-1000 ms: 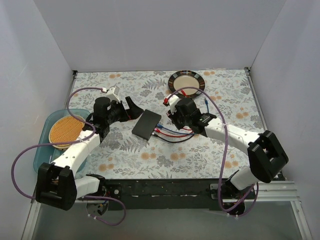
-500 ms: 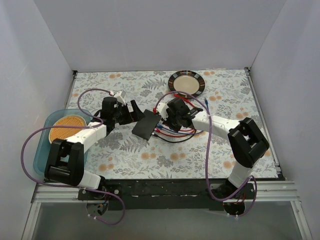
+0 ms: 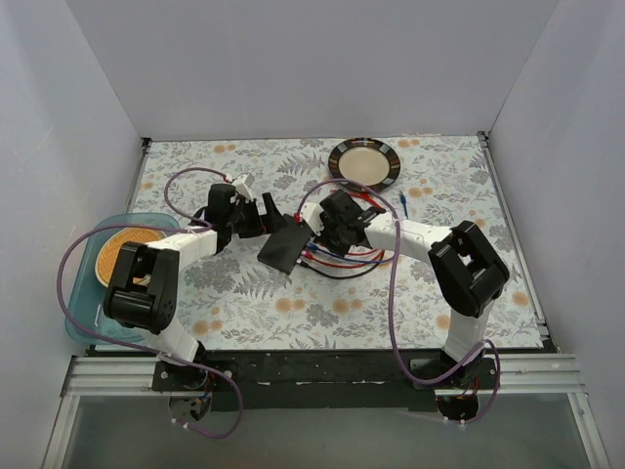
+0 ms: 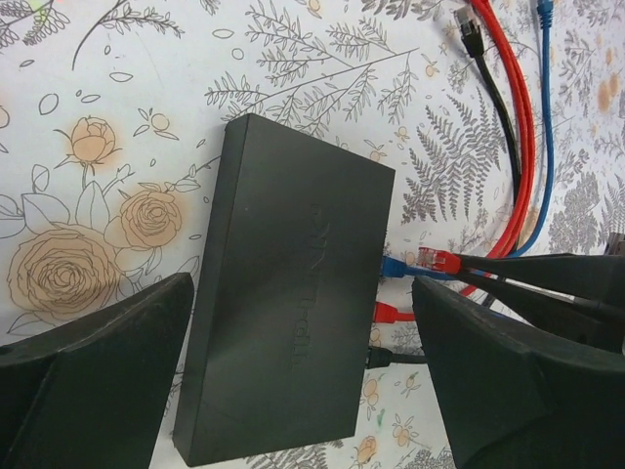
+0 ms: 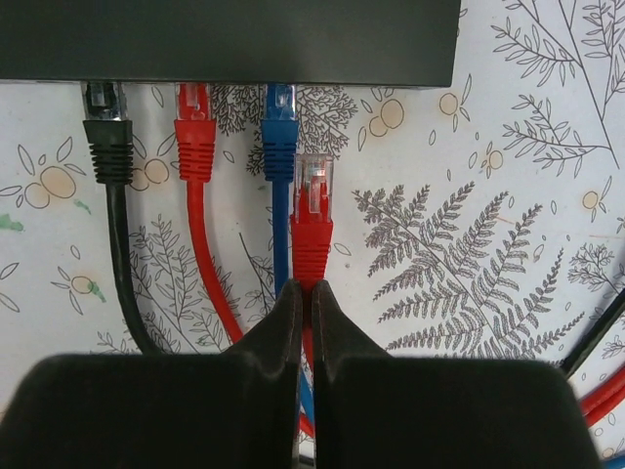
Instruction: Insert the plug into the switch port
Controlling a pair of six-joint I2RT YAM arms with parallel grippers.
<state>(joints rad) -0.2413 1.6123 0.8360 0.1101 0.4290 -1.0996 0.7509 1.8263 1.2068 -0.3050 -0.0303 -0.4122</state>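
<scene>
The right gripper (image 5: 305,290) clamps a red plug (image 5: 313,200) just short of the black switch (image 5: 225,39). The left gripper (image 4: 303,376) hangs over the switch, jaws spread wide.

From the right wrist, the black switch box (image 5: 229,39) is cut off by the upper edge and its port openings do not show — the red plug (image 5: 312,210) has its cable mostly hidden behind the right gripper (image 5: 305,290).
</scene>
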